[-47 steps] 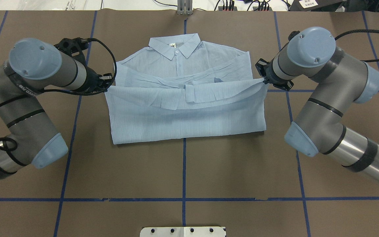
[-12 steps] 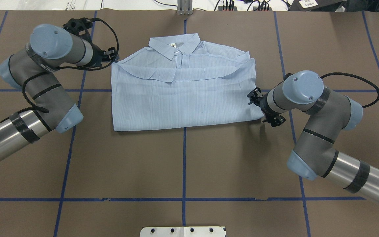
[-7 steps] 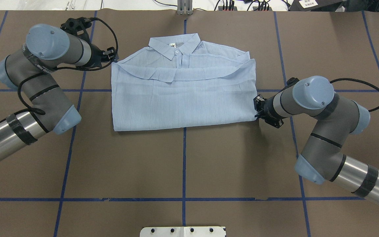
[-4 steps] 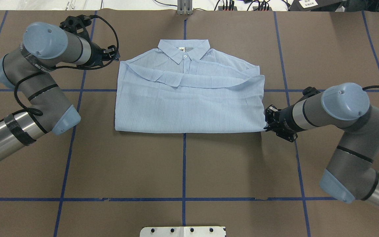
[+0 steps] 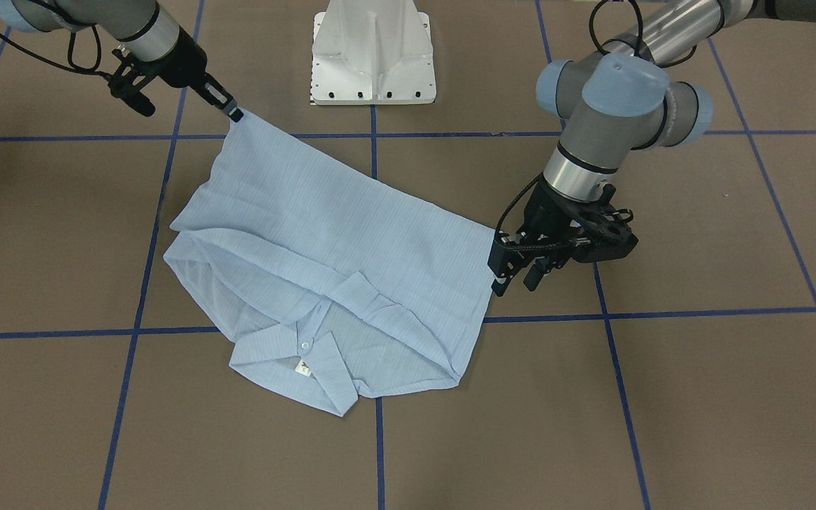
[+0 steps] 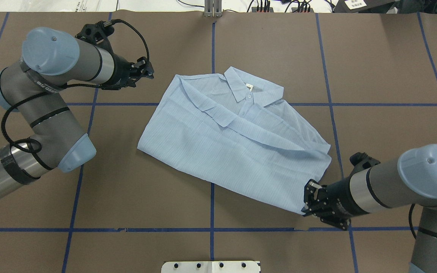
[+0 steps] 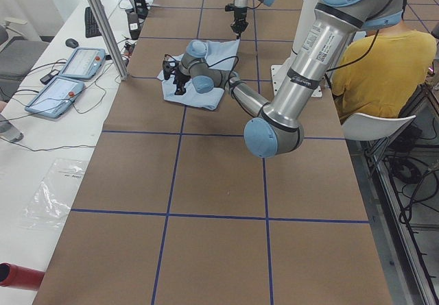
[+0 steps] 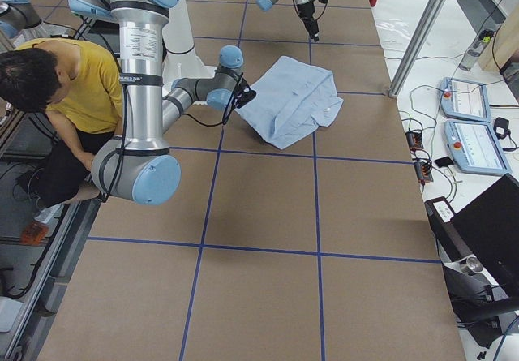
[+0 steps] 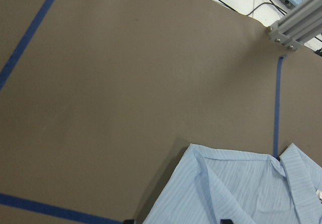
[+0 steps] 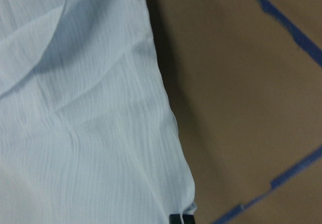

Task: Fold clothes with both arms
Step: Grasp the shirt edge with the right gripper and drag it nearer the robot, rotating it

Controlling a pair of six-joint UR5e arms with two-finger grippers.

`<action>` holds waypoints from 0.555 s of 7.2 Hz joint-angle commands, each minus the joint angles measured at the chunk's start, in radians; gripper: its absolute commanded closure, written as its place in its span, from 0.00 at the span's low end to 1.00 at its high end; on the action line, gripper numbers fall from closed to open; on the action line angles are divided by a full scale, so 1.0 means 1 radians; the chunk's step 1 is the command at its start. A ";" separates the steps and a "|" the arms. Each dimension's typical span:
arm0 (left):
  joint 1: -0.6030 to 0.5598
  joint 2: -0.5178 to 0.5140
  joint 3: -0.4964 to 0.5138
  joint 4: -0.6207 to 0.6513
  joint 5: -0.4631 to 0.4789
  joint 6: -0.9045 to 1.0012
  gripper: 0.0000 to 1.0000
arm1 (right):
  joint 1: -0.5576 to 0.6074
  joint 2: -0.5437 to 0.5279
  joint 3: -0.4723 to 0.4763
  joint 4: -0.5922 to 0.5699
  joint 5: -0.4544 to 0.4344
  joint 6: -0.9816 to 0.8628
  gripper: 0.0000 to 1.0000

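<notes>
Blue shirt [image 6: 233,151] lies folded and skewed at mid-worktop, collar toward the far edge. Right gripper [image 6: 307,203] is clamped on the shirt corner nearest the robot-side edge. Left gripper [image 6: 149,71] has its fingers spread and grips nothing, near the shirt's far-left corner, clear of it.

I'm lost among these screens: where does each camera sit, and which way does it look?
Front: across the table, facing the robot; shirt, left arm at picture right, right arm left, white base.
Overhead: behind the robot, looking down; arms on their own sides.
Left side: table end; left arm near, person seated.
Right side: other end; right arm near, same person.
Left wrist: down at table and shirt; jaws barely show.
Right wrist: close on shirt's corner.
Front and overhead share the whole shirt, mirrored.
</notes>
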 commanded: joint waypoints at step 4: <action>0.107 0.004 -0.068 0.053 -0.010 -0.084 0.35 | -0.119 -0.101 0.092 0.001 0.080 0.012 1.00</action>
